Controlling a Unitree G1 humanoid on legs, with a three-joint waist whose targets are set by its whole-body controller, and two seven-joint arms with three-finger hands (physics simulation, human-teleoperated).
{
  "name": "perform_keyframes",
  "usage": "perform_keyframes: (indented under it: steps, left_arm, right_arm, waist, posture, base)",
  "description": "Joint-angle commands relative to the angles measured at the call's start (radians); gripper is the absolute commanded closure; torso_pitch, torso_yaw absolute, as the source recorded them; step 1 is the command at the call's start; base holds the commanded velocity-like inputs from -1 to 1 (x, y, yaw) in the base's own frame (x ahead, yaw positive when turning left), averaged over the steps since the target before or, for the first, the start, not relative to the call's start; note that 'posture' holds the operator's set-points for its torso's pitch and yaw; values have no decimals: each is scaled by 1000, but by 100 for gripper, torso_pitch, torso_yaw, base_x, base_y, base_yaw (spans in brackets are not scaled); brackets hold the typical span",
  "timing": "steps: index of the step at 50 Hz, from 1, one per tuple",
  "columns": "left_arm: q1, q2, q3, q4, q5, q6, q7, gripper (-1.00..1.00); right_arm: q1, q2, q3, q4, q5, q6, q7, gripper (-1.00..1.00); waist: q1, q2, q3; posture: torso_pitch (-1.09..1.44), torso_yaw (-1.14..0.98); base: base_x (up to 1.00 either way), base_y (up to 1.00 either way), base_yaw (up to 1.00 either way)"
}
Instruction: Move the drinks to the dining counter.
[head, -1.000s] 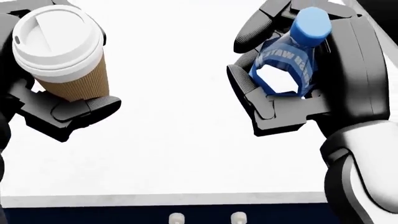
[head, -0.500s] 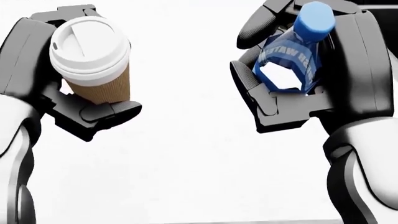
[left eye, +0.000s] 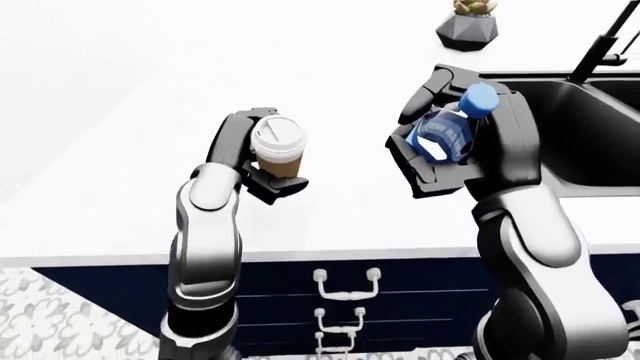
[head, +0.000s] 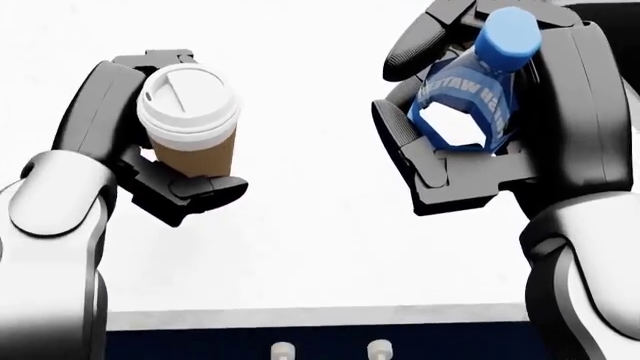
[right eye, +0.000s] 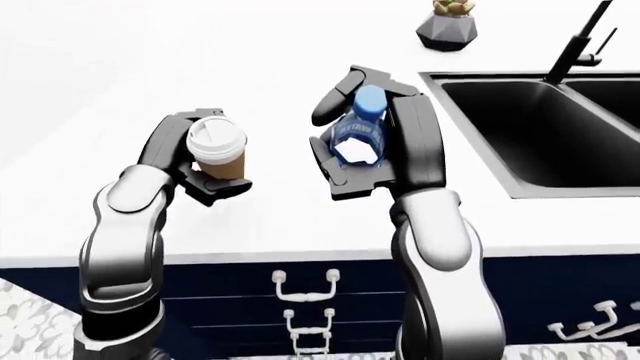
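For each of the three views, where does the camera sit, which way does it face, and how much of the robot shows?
Head view: on the head, looking steeply down at the white counter; the left hand holding the coffee cup and the right hand holding the water bottle fill it.
Left-eye view: on the head, wider, showing both arms, the sink, the potted plant and the drawer handles.
Right-eye view: the same scene, shifted sideways.
All three share both hands, both drinks and the counter.
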Motion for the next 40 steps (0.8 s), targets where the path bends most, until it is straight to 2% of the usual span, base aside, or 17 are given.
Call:
perform_keyframes:
  steps: [1,20,39,40]
  left_arm:
    - [-33,1,3,-8,3,-45,15,100]
    - [-57,14,31,181,-62,-158,90,100]
    - [-38,15,33,253,-76,-216,129,100]
    - [-36,15,32,254,-76,-218,130,94]
  right_arm:
    - [-29,-4,-10,-28,-3,-49,-7,100]
    - [-23,-3,-8,-23,-2,-58,-12,100]
    - [-8,-2,-12,-12,2,-80,-13,100]
    - [-7,-2,-12,-13,3,-80,-13,100]
  waist:
    - [0,0,-24]
    - [-3,4,-37]
    - [-5,5,-45]
    - [-5,5,-45]
  posture:
    - [0,0]
    - [0,0]
    - [0,0]
    - [0,0]
  base:
    - [0,0,0]
    - [0,0,0]
    - [0,0,0]
    - [0,0,0]
